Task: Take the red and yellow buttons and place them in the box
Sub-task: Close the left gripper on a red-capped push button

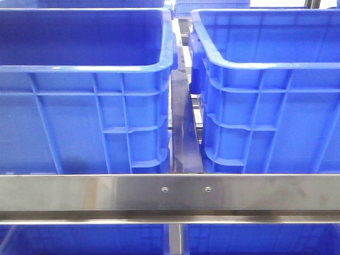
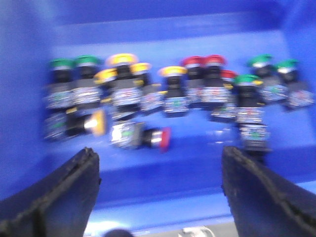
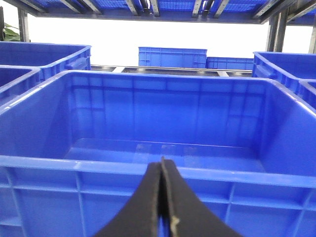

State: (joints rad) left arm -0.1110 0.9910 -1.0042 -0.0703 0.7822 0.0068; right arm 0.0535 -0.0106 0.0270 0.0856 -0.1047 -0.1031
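Note:
In the left wrist view, a blue bin (image 2: 163,29) holds many push buttons with red, yellow and green caps. A red button (image 2: 162,138) lies on its side nearest my fingers. A yellow button (image 2: 97,122) lies on its side to one side of it. More red buttons (image 2: 205,61) and yellow buttons (image 2: 122,59) stand behind. My left gripper (image 2: 159,154) hangs open over the bin's near edge, holding nothing. My right gripper (image 3: 162,163) is shut and empty, just outside the near rim of the empty blue box (image 3: 74,165). The picture is blurred.
Green buttons (image 2: 74,62) stand at both ends of the row. In the front view, two large blue crates (image 1: 85,95) (image 1: 265,95) stand side by side behind a steel rail (image 1: 170,192), with a narrow gap (image 1: 185,133) between them. More blue crates (image 3: 172,57) stand behind.

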